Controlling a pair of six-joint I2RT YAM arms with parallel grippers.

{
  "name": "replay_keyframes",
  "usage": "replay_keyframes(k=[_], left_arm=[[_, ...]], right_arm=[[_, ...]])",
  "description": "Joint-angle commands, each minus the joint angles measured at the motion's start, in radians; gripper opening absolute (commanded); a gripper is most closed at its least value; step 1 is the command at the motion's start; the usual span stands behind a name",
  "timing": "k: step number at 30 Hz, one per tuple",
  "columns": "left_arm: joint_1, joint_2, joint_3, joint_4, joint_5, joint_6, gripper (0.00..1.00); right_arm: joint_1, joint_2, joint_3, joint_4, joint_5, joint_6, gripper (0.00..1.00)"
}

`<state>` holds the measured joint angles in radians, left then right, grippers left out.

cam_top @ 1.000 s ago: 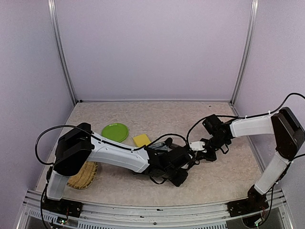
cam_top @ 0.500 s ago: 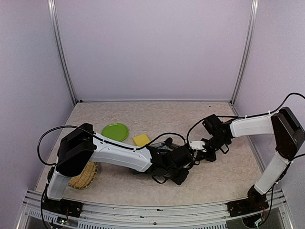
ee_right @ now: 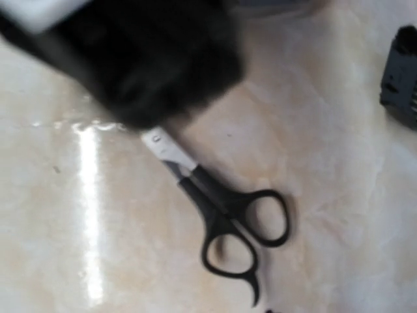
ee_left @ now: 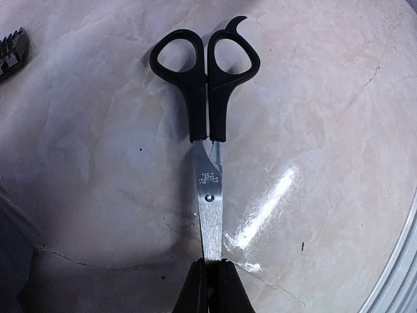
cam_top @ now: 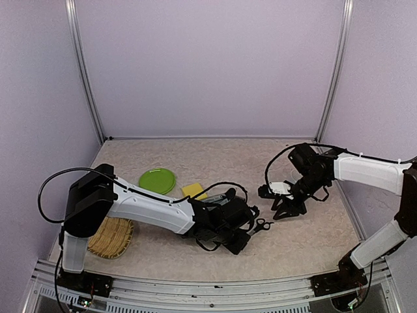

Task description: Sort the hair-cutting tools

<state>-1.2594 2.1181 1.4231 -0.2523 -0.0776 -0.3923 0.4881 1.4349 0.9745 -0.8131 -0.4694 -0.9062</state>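
1. Scissors (ee_left: 210, 189) – one pair that I can count. They lie flat on the table (cam_top: 306, 248) near the middle, blades shut, and the black handles point away from the left arm.
2. Left gripper (ee_left: 208, 290) – pinched closed right on the tip of the silver blades.
3. Right gripper (cam_top: 287, 210) – it hovers just beyond the scissor handles, not touching them. The jaws look parted and there's nothing between them.
4. Clipper guard (ee_left: 13, 49) – one small black toothed piece on the table, near the handles and off to one side. The right wrist view has a dark ribbed piece at its edge, too blurry to say if it's the same one.
5. Other stuff, one of each: green plate (cam_top: 157, 180), yellow sponge (cam_top: 193, 190) just beside it, and a woven basket (cam_top: 112, 238) near the left arm's base.
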Motion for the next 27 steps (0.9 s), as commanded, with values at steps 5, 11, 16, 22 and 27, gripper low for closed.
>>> replay_keyframes(k=[5, 11, 16, 22, 27], left_arm=[[0.075, -0.125, -0.114, 0.17, 0.266, -0.042, 0.0], [0.131, -0.161, -0.174, 0.259, 0.453, -0.1, 0.0], [0.155, -0.172, -0.197, 0.315, 0.546, -0.136, 0.0], [0.171, -0.169, -0.209, 0.361, 0.626, -0.172, 0.0], [0.172, -0.167, -0.207, 0.376, 0.681, -0.193, 0.0]], right_arm=[[0.013, -0.042, -0.063, 0.014, -0.021, -0.011, 0.5], [0.11, -0.114, -0.093, 0.09, 0.093, -0.005, 0.54], [0.191, -0.145, -0.121, 0.136, 0.216, -0.013, 0.56], [0.254, -0.139, -0.156, 0.165, 0.323, -0.035, 0.55], [0.27, -0.153, -0.165, 0.196, 0.376, -0.044, 0.48]])
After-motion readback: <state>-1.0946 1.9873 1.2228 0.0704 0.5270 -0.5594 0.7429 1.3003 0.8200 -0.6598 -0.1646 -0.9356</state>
